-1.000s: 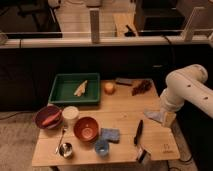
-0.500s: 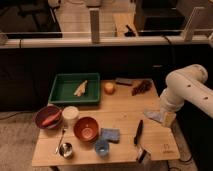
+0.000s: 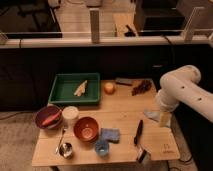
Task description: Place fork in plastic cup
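Observation:
The fork [image 3: 60, 139] is a thin silver utensil lying on the wooden table [image 3: 125, 107] near its front left, between the purple bowl and a small metal cup [image 3: 65, 149]. A white cup [image 3: 70, 114] stands upright just behind it. A small blue cup [image 3: 102, 147] stands at the front middle. My gripper [image 3: 161, 117] hangs at the end of the white arm [image 3: 182, 92] over the table's right edge, far from the fork and both cups. It holds nothing that I can see.
A green tray [image 3: 66, 95] holding a pale object sits at the back left. A purple bowl [image 3: 48, 117], an orange bowl [image 3: 86, 128], a blue cloth [image 3: 110, 135], a black utensil [image 3: 138, 132], an orange fruit [image 3: 109, 88] and a dark bunch [image 3: 141, 86] lie around.

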Robot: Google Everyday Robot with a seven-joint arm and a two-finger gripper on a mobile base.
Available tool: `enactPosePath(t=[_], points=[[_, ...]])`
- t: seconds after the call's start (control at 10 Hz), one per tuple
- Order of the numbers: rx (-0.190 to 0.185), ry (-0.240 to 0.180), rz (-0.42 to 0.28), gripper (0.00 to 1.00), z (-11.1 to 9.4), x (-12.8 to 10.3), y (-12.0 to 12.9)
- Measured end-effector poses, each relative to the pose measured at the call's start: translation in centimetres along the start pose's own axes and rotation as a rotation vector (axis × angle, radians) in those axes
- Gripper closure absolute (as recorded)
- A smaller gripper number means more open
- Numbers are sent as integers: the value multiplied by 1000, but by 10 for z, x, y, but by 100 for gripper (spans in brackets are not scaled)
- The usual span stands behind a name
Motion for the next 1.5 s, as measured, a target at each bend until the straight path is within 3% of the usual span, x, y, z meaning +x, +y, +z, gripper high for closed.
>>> enactPosePath(t=[0.4, 0.8, 1.1, 1.5], points=[[23, -3, -61, 20, 4, -35, -7], [48, -8, -107, 20, 4, -87, -9], [57, -13, -152, 20, 5, -104, -9], [71, -31, -224, 20, 4, -152, -12]])
